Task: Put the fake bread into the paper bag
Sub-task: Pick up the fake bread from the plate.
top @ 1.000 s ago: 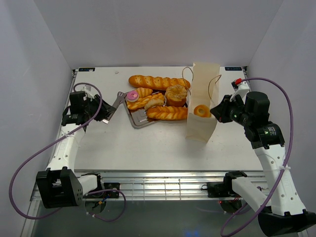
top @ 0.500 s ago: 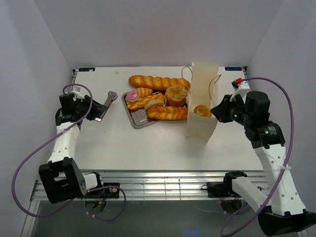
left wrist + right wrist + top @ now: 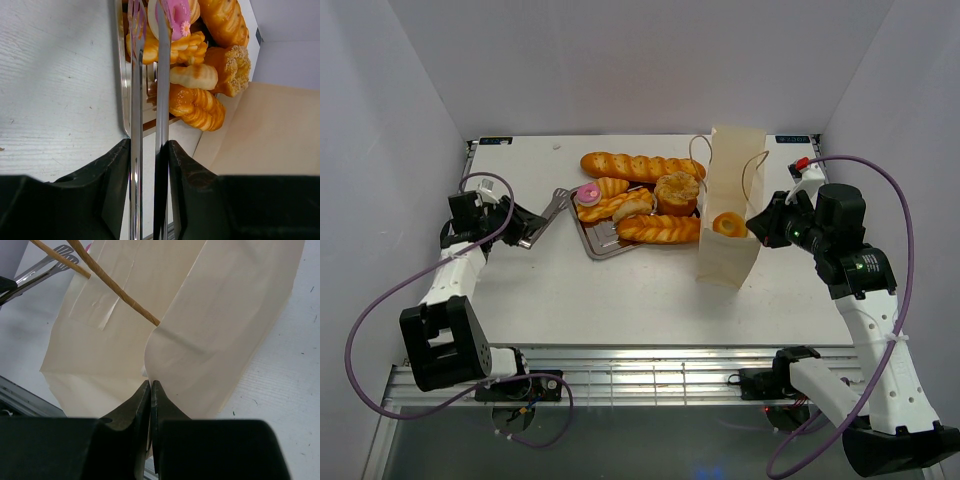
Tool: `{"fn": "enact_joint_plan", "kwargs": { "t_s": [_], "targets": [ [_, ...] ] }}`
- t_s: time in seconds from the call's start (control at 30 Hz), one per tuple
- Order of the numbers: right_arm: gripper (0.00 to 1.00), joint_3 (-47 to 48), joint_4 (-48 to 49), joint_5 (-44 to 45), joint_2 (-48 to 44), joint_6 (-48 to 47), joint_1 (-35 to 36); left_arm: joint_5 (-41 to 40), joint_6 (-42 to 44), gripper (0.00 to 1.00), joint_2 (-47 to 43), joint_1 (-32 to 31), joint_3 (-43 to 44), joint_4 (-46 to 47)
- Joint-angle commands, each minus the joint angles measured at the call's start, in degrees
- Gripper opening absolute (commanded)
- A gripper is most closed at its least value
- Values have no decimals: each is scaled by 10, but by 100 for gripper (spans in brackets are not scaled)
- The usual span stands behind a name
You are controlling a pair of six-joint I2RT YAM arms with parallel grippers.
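Top external view: pick-up step, the left hand (image 3: 524, 234) grasping tongs (image 3: 551, 208) aimed at the bread (image 3: 642, 205) heaped on the tray (image 3: 607, 251); next, it should pinch one piece and carry it to the paper bag (image 3: 728, 262), whose rim the clenched right hand (image 3: 761, 226) grips, one donut (image 3: 728, 224) inside.

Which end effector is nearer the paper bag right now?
Right. The right end effector is shut on the paper bag's side. The left end effector holds the tongs far off, on the other side of the tray.
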Motion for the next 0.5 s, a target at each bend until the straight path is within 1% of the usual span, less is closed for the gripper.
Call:
{"fn": "enact_joint_plan", "kwargs": {
  "t_s": [0.0,0.47],
  "targets": [
    [8,10,-23,3,6,-3,2,22,2,45,-5,1,-1,31],
    [8,17,-27,4,6,1,2,28,9,47,31,0,11,51]
  ]
}}
